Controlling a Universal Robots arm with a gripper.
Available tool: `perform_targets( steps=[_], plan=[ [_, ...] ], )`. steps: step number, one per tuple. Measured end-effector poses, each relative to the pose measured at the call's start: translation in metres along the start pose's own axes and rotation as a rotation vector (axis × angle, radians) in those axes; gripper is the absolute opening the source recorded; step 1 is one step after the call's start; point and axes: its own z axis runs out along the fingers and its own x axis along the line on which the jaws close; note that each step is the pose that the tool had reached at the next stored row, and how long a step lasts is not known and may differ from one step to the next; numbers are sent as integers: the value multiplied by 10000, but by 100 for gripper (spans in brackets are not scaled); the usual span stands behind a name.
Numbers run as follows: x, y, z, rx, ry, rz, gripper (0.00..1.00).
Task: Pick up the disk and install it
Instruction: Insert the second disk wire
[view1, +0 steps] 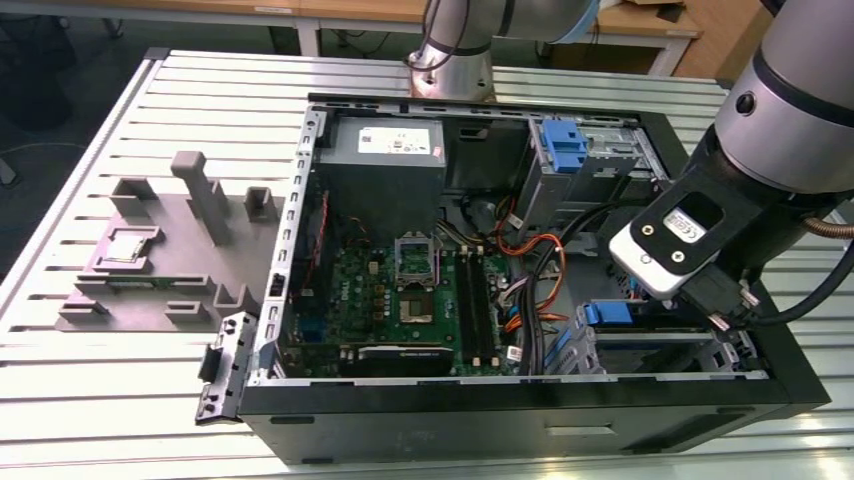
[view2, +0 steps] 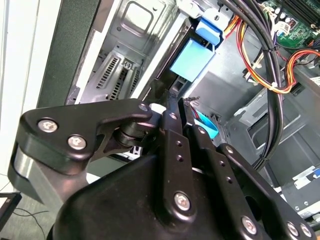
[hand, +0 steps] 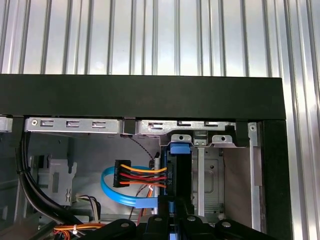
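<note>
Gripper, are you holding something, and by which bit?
Most likely the disk, which stands on its edge. The gripper seems to pinch its thin edge nearest to it.

Hidden and cut off inside the open case

In the exterior view the arm's wrist covers the gripper (view1: 717, 312) tips, so the finger state cannot be told. In the second wrist view the gripper's black linkages mask most of the disk (view2: 187, 60), leaving a pale blue face and a blue rail end. In the first wrist view the disk (hand: 179, 172) stands edge-on, its lower part cut off behind the linkages.
</note>
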Motion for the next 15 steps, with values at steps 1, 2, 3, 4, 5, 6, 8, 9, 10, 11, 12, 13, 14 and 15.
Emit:
perform_targets(
  steps=[1,2,3,4,5,6,8,9,10,11,12,13,14,15],
  plan=[
    [0,1,-6,0,3,0,16],
    [0,1,-10,0,9,1,16],
    [0,2,-14,0,17,2,16],
    [0,2,-15,1,32,4,16],
    [1,2,-14,1,37,4,16],
    [1,2,-14,1,38,4,16],
    [0,2,-12,1,67,8,16],
    [0,1,-10,1,94,11,16],
    [0,1,-8,2,124,14,16],
    [0,1,-7,2,147,17,16],
    [1,1,-5,2,160,19,16],
    [1,1,-6,2,161,19,16],
    [0,1,-5,2,162,19,16],
    [0,1,-2,2,165,20,16]
  ],
)
